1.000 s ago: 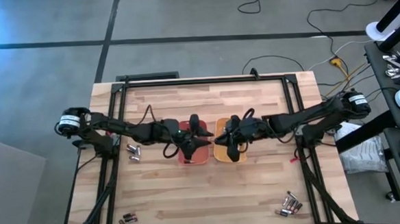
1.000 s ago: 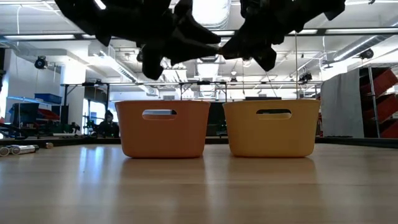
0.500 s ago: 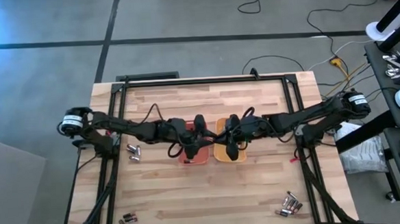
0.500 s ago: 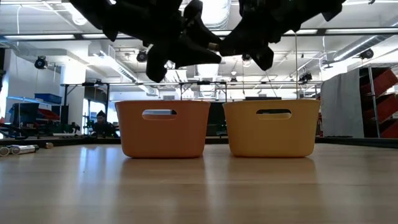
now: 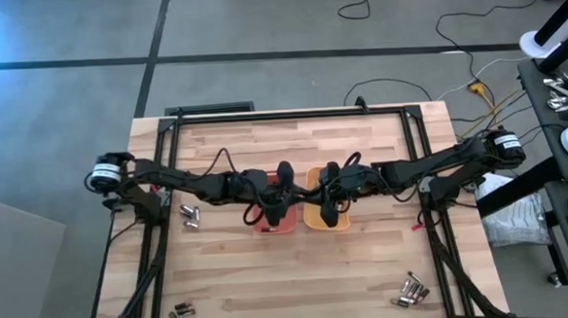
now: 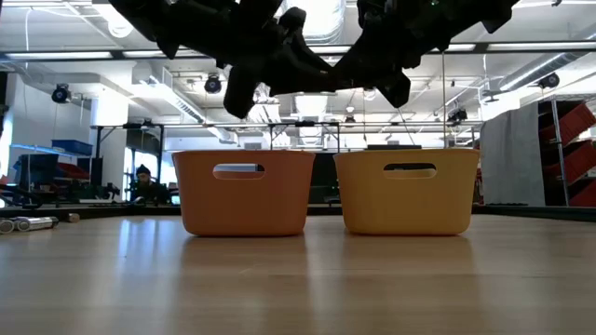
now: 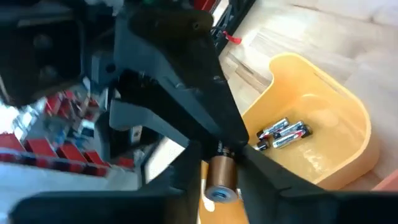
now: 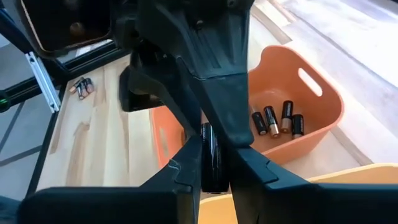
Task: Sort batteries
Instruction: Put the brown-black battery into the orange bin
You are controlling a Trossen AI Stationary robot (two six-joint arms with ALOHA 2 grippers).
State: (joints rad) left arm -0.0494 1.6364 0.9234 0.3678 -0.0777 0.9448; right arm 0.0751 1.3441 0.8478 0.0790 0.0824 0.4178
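Note:
Above the gap between the orange tray (image 5: 273, 221) and the yellow tray (image 5: 324, 220), my left gripper (image 5: 285, 178) and my right gripper (image 5: 326, 181) meet tip to tip. Each is shut on a small battery with a coppery band (image 7: 219, 174) and a dark body (image 8: 211, 165), which looks to be one cell. Several dark and coppery batteries (image 8: 277, 121) lie in the orange tray, and a few batteries (image 7: 283, 134) lie in the yellow one. In the low view the arms hang above both trays (image 6: 244, 191). My left gripper pinches the battery's coppery end (image 7: 219, 171) between its two fingers. The battery lies along the fingers, its end face toward the wrist, lifted clear above the trays. My right gripper pinches the battery's dark body (image 8: 211, 155) between its two fingers, coming level from the table's right. The cell lies along the fingers, clear of both trays.
Loose batteries lie in small heaps on the wooden table: left of the orange tray (image 5: 191, 216), at the near left (image 5: 180, 311) and at the near right (image 5: 413, 290). Black frame rails (image 5: 158, 166) run along the table's sides.
My left gripper has moved toward the table's right and a little toward the far edge, above the orange tray, until its fingertips meet those of my right gripper.

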